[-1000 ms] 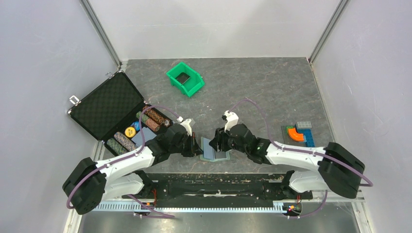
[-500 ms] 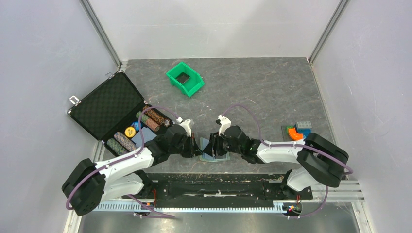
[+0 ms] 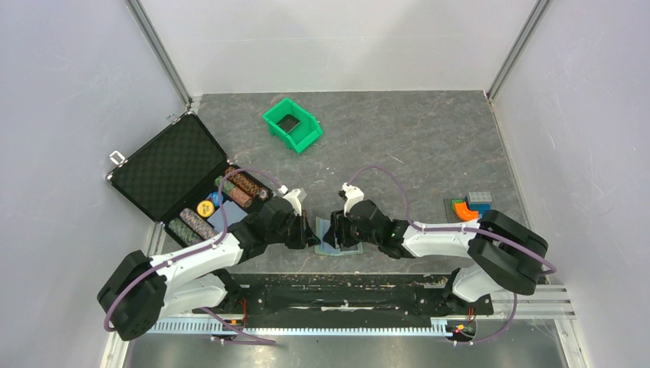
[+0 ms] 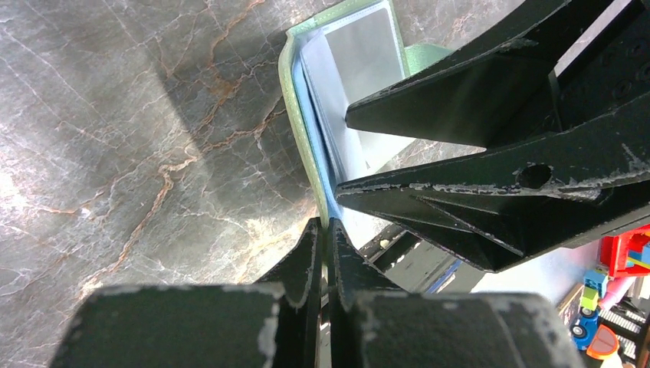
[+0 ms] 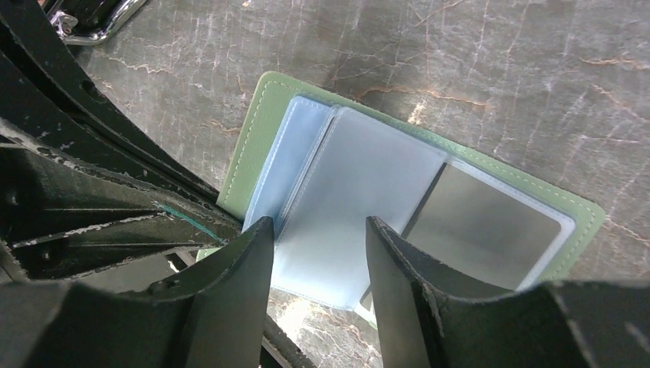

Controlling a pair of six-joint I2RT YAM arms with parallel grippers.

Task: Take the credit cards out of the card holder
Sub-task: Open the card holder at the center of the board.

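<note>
Top view: card holder (image 3: 343, 244) lies spread open on the tabletop (image 3: 429, 146), near the front edge, between the two wrists. Left arm (image 3: 199, 257) reaches in from the left, right arm (image 3: 444, 239) from the right; both wrists meet over the holder.

Left jaws: together, clamped on the holder's pale green edge (image 4: 293, 107). In the left wrist view the thin green and blue edge runs straight into the closed tips. Holder stands tilted up on that side.

Right jaws: apart. In the right wrist view they sit one on each side of the near end of a light blue inner leaf (image 5: 360, 192). Cannot tell if either finger touches the leaf.

Holder interior, right wrist view: green cover (image 5: 249, 146) outermost, blue leaves fanned at the left, and a dark grey credit card (image 5: 483, 222) flat inside a clear sleeve on the right half. Card fully seated in the sleeve. Only one card face shows.

Elsewhere on the tabletop: green bin (image 3: 291, 125) towards the back, well apart from the holder; open black case (image 3: 165, 169) at the left with rows of poker chips (image 3: 241, 188); coloured toy blocks (image 3: 470, 208) at the right.
</note>
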